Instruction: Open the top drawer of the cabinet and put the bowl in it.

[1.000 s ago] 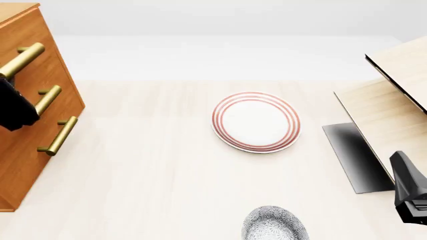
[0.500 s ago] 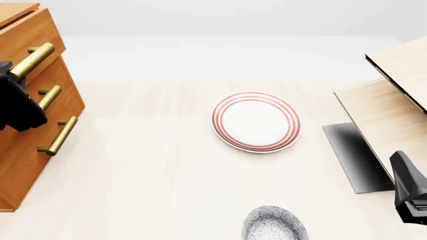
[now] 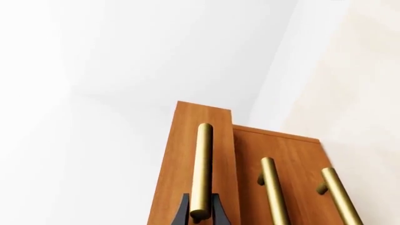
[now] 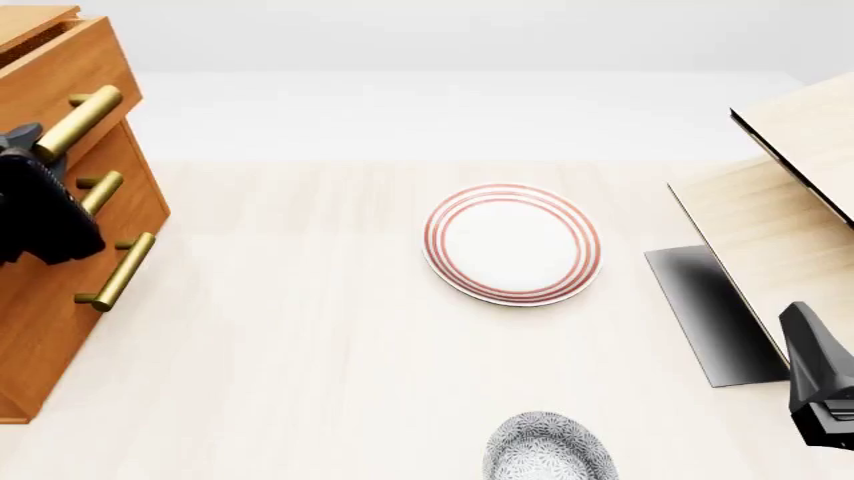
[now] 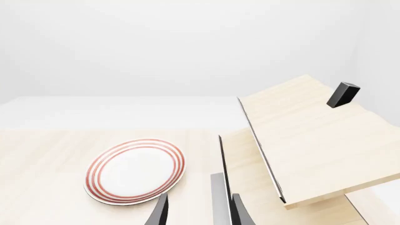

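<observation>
The orange-brown cabinet [image 4: 47, 300] stands at the table's left edge. Its top drawer [image 4: 60, 65] is pulled partly out, ahead of the two lower drawer fronts. My left gripper [image 4: 38, 150] is shut on that drawer's brass bar handle [image 4: 78, 122]. In the left wrist view the dark fingertips [image 3: 181, 212] clamp the near end of the handle [image 3: 201, 164]. The speckled grey-blue bowl [image 4: 547, 452] sits at the table's near edge, partly cut off. My right gripper [image 4: 821, 390] hangs at the near right, open [image 5: 198, 213], with nothing between its fingers.
A white plate [image 4: 513, 243] with red rings lies mid-table, also seen as the plate [image 5: 136, 170] in the right wrist view. A pale light-wood structure [image 4: 781, 200] with slanted boards fills the right side, with a small black block [image 5: 343, 94] on it.
The top drawer has slid out of the cabinet, and my left gripper has moved with its handle towards the table's middle. The right arm has stayed still.
</observation>
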{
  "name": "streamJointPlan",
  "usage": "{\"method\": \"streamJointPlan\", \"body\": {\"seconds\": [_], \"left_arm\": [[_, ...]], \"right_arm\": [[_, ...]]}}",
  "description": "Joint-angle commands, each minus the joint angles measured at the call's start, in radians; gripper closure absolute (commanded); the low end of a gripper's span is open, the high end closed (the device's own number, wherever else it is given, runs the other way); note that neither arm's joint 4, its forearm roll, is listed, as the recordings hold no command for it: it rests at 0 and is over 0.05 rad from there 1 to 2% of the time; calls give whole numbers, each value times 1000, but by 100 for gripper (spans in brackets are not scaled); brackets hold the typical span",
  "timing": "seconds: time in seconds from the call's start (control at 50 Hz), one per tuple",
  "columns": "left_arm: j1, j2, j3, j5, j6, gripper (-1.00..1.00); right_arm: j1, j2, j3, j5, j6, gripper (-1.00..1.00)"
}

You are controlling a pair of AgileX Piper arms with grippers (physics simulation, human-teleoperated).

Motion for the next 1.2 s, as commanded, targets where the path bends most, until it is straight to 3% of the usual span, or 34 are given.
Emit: {"method": "streamJointPlan", "body": {"seconds": [0.02, 0.5, 1.2], "left_arm": [[-47, -17, 49, -20, 12, 100], [-108, -59, 58, 0, 23, 100], [-202, -31, 3, 26, 33, 100]], "right_arm": [[0, 0, 1, -1, 0, -100], [0, 0, 1, -1, 0, -100], [0, 0, 1, -1, 0, -100]]}}
